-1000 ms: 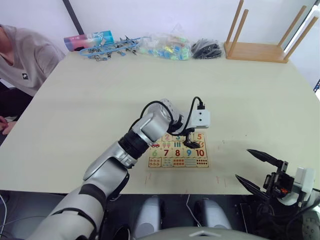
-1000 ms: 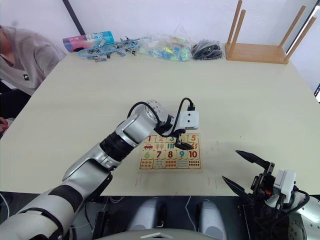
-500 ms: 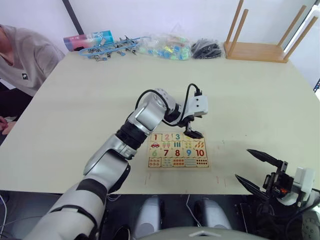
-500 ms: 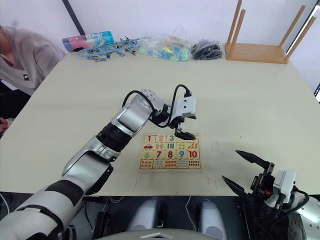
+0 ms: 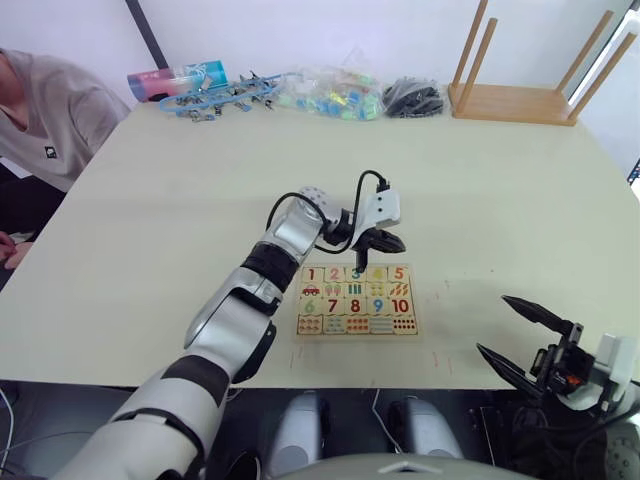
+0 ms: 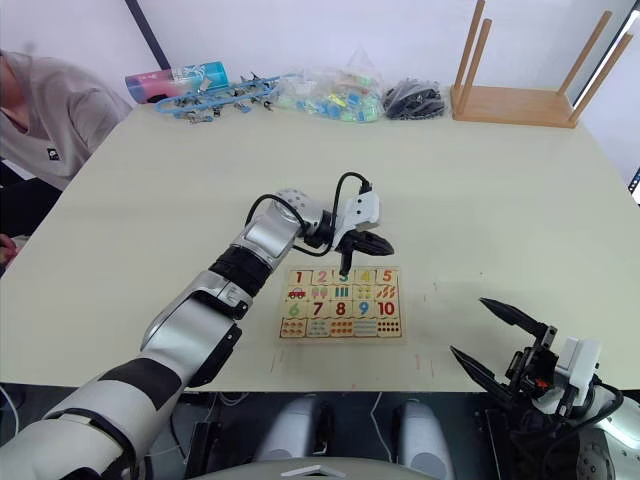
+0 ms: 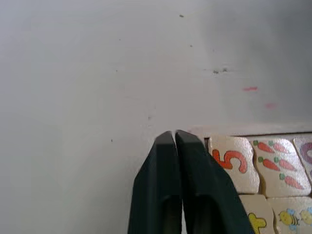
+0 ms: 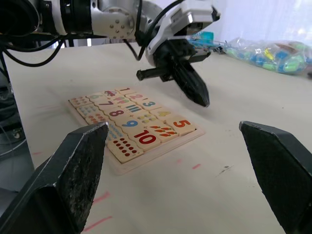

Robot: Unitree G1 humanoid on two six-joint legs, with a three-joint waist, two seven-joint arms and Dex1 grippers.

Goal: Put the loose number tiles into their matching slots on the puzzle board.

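Beige table (image 5: 200, 180), white wall (image 5: 300, 30).

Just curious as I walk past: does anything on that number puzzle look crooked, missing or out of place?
Nothing stands out. The puzzle board lies flat on the table with tiles 1 to 5 seated in its top row, and the left claw hangs shut just above it.

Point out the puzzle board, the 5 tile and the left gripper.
puzzle board (image 5: 357, 328): left eye view, its bottom row of dot squares.
5 tile (image 7: 235, 163): left wrist view, on the orange digit.
left gripper (image 7: 175, 136): left wrist view, between its shut fingertips.
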